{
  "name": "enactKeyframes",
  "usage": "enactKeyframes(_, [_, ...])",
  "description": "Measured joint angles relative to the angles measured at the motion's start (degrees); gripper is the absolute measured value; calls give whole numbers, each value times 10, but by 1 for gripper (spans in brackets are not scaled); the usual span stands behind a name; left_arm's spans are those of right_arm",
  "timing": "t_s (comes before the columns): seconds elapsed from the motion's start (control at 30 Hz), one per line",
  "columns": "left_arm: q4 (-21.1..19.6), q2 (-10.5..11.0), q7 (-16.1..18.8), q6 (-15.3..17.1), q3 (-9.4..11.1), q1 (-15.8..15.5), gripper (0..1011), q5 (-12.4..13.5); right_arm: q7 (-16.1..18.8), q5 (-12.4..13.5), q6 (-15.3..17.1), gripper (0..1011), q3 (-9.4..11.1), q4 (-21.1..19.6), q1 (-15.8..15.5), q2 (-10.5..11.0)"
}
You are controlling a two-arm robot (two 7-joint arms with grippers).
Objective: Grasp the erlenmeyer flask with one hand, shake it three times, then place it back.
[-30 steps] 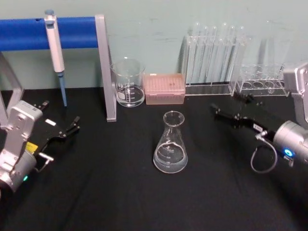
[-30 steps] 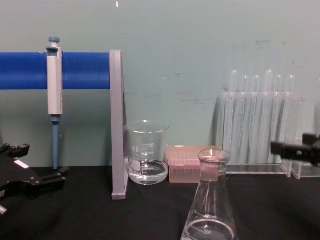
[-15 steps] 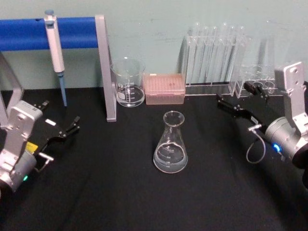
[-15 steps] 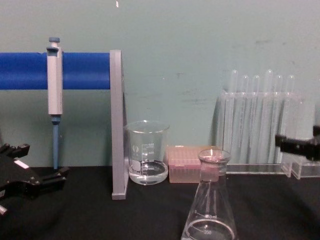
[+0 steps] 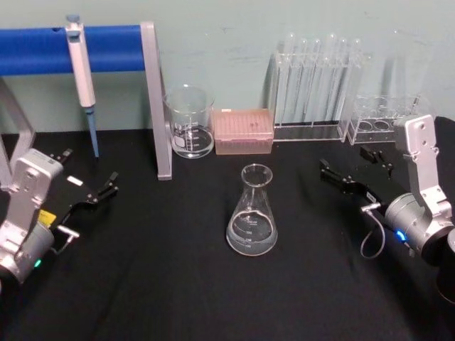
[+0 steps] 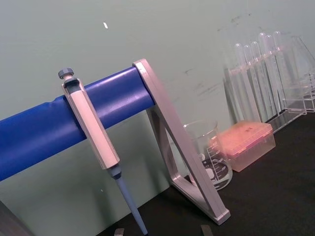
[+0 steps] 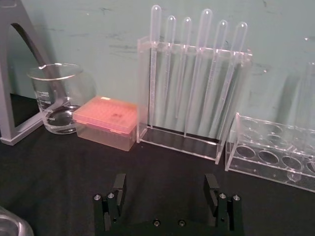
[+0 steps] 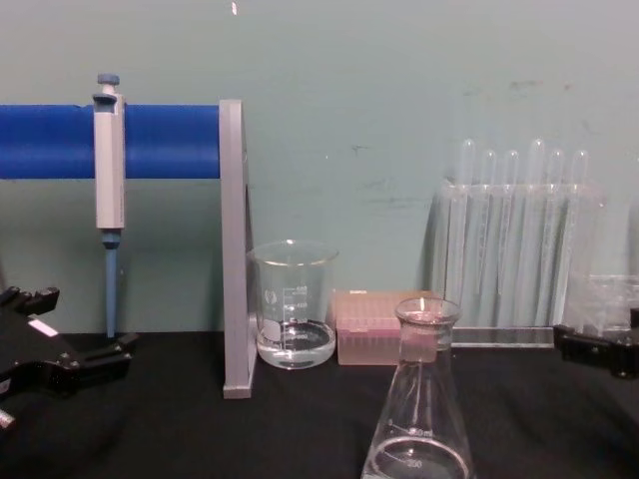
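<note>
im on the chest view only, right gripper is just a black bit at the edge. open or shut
Observer: Open. In the right wrist view the right gripper has its jaws set wide apart with nothing between them.
Operator: how far off the flask is it
Observer: In the head view it is well to the right of the flask, not touching, pointing back-left over the cloth.
Operator: and the left one
Observer: The left gripper is open, parked at the left, near the pipette.

silver arms (image 5: pixel 419 170), black fingers (image 7: pixel 119 189), one blue led, one green, grey cable.
</note>
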Motion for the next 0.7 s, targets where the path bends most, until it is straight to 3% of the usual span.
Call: enactKeyframes(0.7, [0, 0, 0, 0, 0, 0, 1001, 0, -1, 0, 1, 1002, 1, 0, -1, 0])
